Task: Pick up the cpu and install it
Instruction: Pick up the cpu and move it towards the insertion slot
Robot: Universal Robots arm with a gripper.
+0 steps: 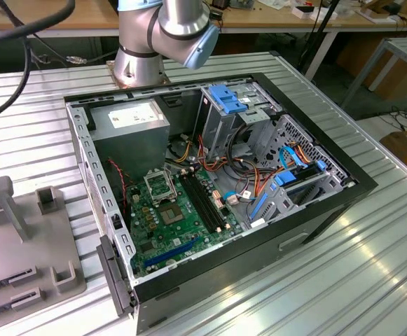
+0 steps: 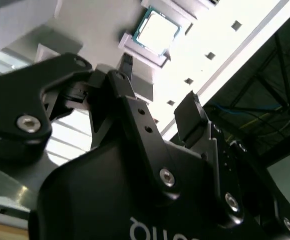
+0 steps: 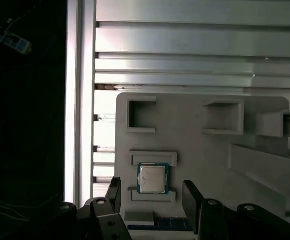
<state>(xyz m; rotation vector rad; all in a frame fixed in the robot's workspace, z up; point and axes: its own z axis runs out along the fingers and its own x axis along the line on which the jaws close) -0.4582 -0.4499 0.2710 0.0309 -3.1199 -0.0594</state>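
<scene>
The cpu [image 3: 152,178] is a small square chip with a grey metal top and a green rim. It lies flat in a raised holder on the pale grey fixture plate [image 3: 199,150]. In the second wrist view the cpu [image 2: 157,31] sits beyond the fingertips. My gripper [image 3: 152,197] hangs over it, open, with one black finger [image 3: 114,192] on each side of the chip and apart from it. Nothing is held. In the exterior view the green motherboard [image 1: 175,224] lies inside the open computer case [image 1: 343,189], its silver socket frame [image 1: 160,185] near the middle.
The grey fixture plate [image 1: 21,238], with upright pegs and slots, sits on the ribbed metal table at the exterior view's left of the case. The arm's base [image 1: 143,63] stands behind the case. Drive cages, blue latches and loose cables crowd the case's far side.
</scene>
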